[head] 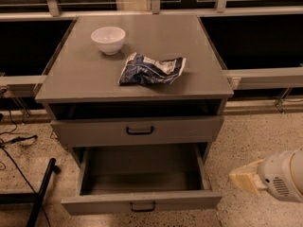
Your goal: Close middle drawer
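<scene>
**Kid:** Where is the middle drawer?

**Me:** The middle drawer point(94, 204) is pulled far out, low down at the front of the grey table point(85, 77). Inside I see only its bare grey bottom. Its little black handle point(142, 206) sits in the middle of the front.

**Kid:** And the one above it?

**Me:** The top drawer point(184, 130) has a dark gap over it. I cannot see inside.

**Kid:** What is on top?

**Me:** A white bowl point(108, 39) at the back left and a crinkled blue bag point(150, 70) near it. They do not touch.

**Kid:** Where is your claw?

**Me:** My claw point(246, 178) is low on the right, over the speckled floor point(246, 136), apart from the drawer's right corner. I cannot tell if it is open or closed. A black pole point(41, 193) stands by the left side.
</scene>
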